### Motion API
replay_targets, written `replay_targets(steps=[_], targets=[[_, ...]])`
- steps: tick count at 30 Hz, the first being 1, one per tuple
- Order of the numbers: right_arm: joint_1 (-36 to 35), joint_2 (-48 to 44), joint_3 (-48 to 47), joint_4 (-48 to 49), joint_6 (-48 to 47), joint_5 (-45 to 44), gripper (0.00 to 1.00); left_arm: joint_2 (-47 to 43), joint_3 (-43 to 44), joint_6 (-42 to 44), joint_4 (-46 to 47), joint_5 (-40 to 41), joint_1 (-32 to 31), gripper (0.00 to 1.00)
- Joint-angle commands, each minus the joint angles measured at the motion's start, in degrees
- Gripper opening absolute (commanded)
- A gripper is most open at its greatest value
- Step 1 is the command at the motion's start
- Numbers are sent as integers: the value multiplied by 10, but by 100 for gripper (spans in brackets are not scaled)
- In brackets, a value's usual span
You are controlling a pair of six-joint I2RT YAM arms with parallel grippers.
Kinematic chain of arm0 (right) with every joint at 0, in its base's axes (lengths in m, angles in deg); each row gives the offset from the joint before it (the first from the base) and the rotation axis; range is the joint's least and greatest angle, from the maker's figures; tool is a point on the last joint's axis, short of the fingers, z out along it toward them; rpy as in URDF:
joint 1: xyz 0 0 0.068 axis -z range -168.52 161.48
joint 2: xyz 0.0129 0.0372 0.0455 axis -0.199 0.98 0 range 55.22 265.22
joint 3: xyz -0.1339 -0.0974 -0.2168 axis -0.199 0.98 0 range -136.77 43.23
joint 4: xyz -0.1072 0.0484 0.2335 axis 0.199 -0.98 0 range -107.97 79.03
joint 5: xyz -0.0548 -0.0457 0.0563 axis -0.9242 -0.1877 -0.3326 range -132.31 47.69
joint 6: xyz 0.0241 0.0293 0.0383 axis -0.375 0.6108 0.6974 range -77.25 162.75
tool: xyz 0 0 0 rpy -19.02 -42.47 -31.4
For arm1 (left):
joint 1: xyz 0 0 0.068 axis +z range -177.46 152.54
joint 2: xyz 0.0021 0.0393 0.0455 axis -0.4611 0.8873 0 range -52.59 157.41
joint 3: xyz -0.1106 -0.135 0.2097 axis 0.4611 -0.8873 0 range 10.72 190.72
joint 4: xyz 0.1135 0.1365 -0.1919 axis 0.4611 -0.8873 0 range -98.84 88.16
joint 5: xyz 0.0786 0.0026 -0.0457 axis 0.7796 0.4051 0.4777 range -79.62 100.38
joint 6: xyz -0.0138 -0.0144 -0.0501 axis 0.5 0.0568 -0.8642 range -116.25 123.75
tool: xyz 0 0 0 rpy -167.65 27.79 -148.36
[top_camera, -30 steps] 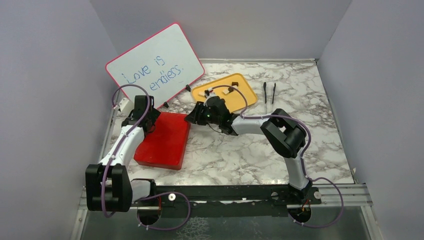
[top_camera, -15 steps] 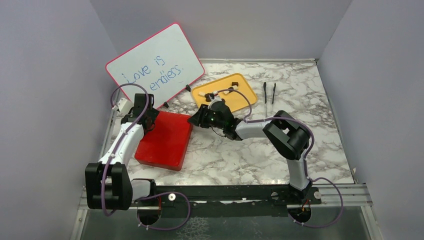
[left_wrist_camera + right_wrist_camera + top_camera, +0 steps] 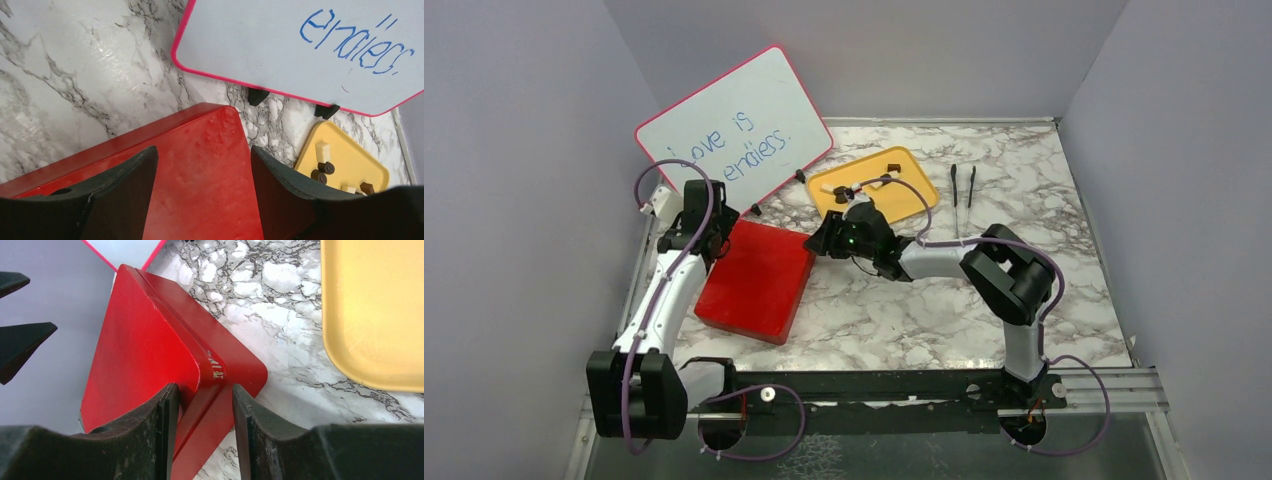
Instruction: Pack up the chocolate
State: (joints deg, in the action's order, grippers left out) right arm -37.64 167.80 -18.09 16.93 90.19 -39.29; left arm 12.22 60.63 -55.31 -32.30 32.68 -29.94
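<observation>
Pincers first: right pincer (image 3: 204, 390) is open a moderate gap, its two dark fingers straddling the far right corner of the box (image 3: 759, 280). The raised corner ridge sits between them with a sliver of space each side, so no clear squeeze. Left pincer (image 3: 202, 152) is spread wide, high over the far left part of the box; it isn't touching the box.

Box: flat, red, glossy, rectangular with rounded corners, top skin slightly dimpled in the left wrist view. It lies left of centre on the desk (image 3: 1024, 200), long axis running near to far, leaning a bit right.

Chocolate (image 3: 324, 170) is on the tray (image 3: 914, 195), far of centre, just right of the box's far corner and apart from it. It shows as a few tiny dark brown rounded bits plus one cream block that looks taller than wide. The rest are too small to give a heading or long axis.

Tray: yellow, smooth, shallow rim, rounded rectangle, long side running left-near to right-far.

Whiteboard (image 3: 734, 125) is at far left, pink-edged, tilted, on small black feet, with blue handwriting. Two thin black sticks (image 3: 954, 185) lie side by side right of the tray, pointing near-far. Desk surface is a white and grey marble pattern with a slight sheen.
</observation>
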Motion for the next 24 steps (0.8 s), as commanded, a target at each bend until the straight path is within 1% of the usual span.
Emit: replay_targets(steps=[1,5,6,8,10,11,15,16,18,19,24], targets=[[-5,-6,-22,-114,-49,-26,49,46,-11,10,44,-48,-3,69],[-6,-40,-40,-150,-97,-27,54,84,-20,11,52,-53,-3,69],[-6,-52,-43,-162,-111,-45,54,91,-22,17,56,-53,-3,69],[-5,-70,-50,-183,-135,-65,54,100,-25,21,58,-55,-3,69],[-6,-82,-64,-212,-156,-82,52,102,-30,21,63,-59,-3,69],[-6,-86,-72,-227,-164,-88,49,101,-35,22,66,-59,-3,69],[-7,-96,-96,-260,-180,-89,28,97,-49,19,80,-62,-3,69],[-9,-95,-101,-262,-186,-90,22,97,-49,19,81,-65,-3,69],[-19,-93,-114,-269,-195,-105,5,97,-49,18,81,-69,-3,69],[-23,-90,-123,-271,-200,-110,1,96,-49,17,81,-68,-3,69],[-43,-58,-186,-322,-218,-131,1,98,-48,20,84,-70,-3,69]])
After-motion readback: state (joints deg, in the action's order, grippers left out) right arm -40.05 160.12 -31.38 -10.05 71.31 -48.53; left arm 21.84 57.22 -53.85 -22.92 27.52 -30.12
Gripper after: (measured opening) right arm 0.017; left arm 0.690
